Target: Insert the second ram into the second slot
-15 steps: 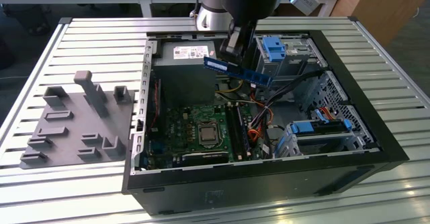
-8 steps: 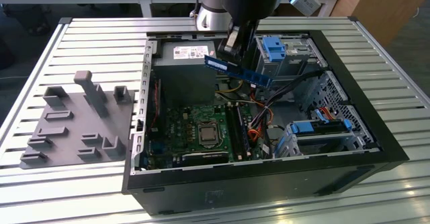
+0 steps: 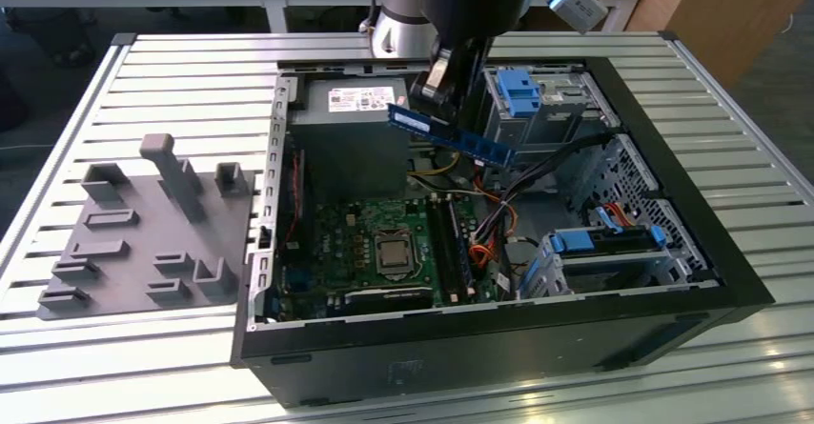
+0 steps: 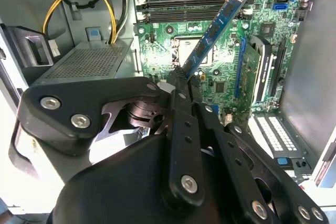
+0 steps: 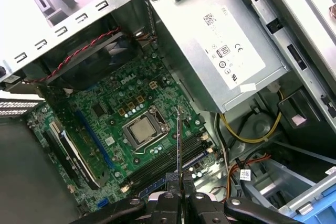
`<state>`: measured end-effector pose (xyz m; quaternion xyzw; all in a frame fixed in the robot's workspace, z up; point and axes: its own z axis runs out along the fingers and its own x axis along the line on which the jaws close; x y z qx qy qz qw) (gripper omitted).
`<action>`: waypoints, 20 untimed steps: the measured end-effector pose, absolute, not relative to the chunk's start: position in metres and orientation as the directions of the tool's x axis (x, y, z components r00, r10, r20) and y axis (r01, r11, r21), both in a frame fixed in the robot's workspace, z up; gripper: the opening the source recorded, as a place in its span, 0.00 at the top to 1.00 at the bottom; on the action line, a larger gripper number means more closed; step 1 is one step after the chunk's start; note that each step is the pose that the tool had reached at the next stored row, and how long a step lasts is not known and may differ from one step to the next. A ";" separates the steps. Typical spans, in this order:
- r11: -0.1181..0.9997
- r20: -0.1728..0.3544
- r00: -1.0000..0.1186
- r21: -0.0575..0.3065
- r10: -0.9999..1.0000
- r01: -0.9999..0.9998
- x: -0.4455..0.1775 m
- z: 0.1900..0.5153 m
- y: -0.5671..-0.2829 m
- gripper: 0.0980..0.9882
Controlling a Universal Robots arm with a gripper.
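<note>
As the tool (image 4: 181, 80) grips it, second ram (image 4: 215, 30) tilted above motherboard (image 3: 337, 243)

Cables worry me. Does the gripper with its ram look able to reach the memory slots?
Probably yes: the gripper holds the second ram above the open case, the memory slots lie uncovered, and the cables bunch beside them, not across.

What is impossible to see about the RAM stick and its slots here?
Second wrist view: the held end of the second ram is hidden inside the claw.
First wrist view: the ram is edge-on, hiding its label and chips.
Exterior view: the memory slots are too small to tell which are filled.
</note>
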<state>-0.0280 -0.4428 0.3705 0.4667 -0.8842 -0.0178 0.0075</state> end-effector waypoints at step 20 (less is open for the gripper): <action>0.635 -0.003 -0.636 0.039 -0.772 -0.772 -0.028 0.370 -0.443 0.96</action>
